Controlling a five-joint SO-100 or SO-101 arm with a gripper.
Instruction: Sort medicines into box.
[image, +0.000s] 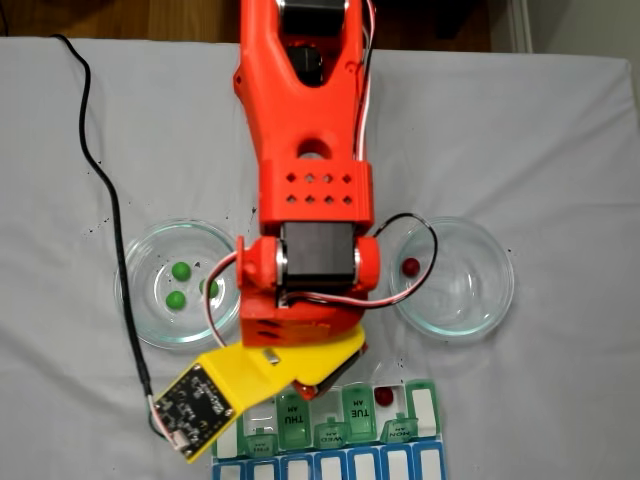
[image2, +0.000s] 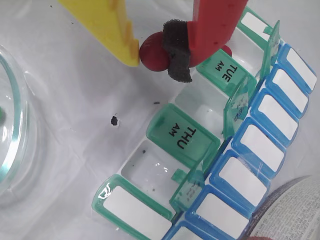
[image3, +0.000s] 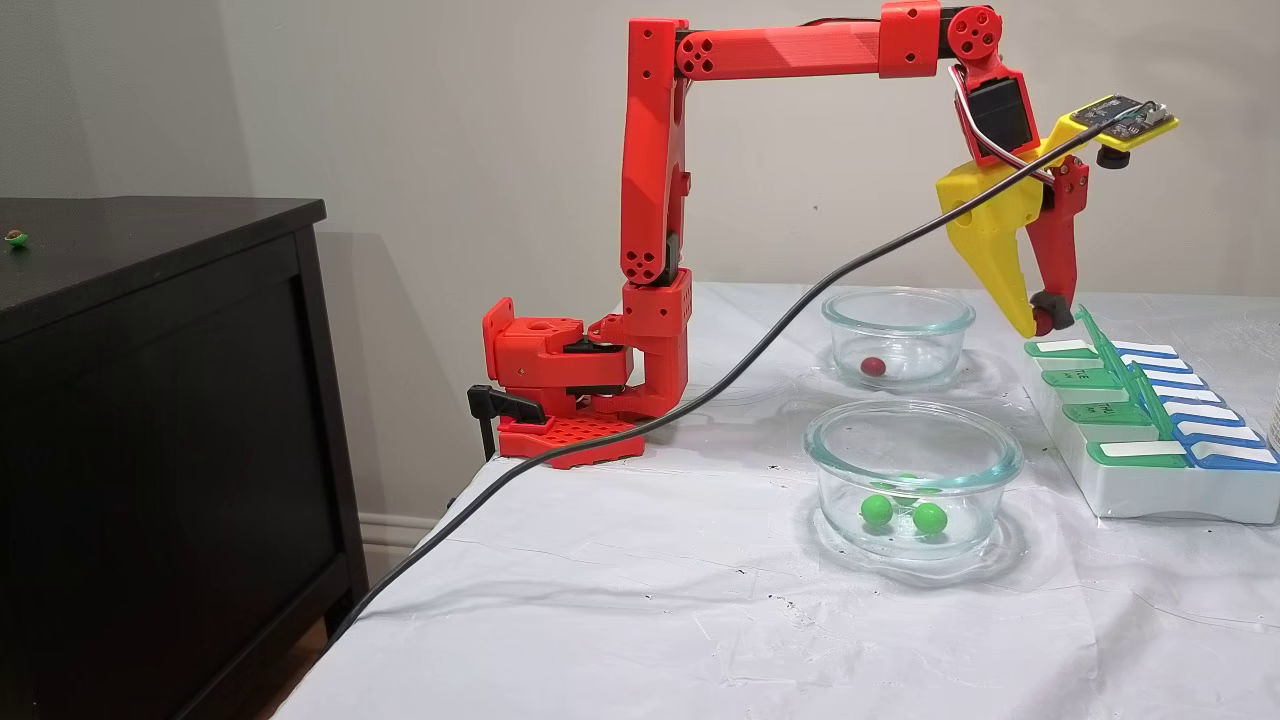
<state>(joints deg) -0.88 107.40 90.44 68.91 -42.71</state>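
My gripper (image2: 154, 54) is shut on a glossy red medicine ball (image2: 152, 56), pinched between the yellow finger (image2: 107, 25) and the black foam pad of the red finger (image2: 176, 47). In a fixed view the gripper (image3: 1035, 325) hangs just above the far end of the box (image3: 1150, 480). The box (image2: 182, 137) has green lids marked THU AM and TUE AM, some standing open, and a blue row beside them. Another red ball (image: 384, 397) lies in an open compartment of the box (image: 300, 428). Three green balls (image: 180, 270) lie in one glass dish and one red ball (image: 410, 266) in the other.
Two round glass dishes stand on the white cloth, one on the left (image: 135, 310) and one on the right (image: 480, 300) of the arm in a fixed view. A black cable (image: 110, 200) trails across the table's left side. A black cabinet (image3: 150, 400) stands beside the table.
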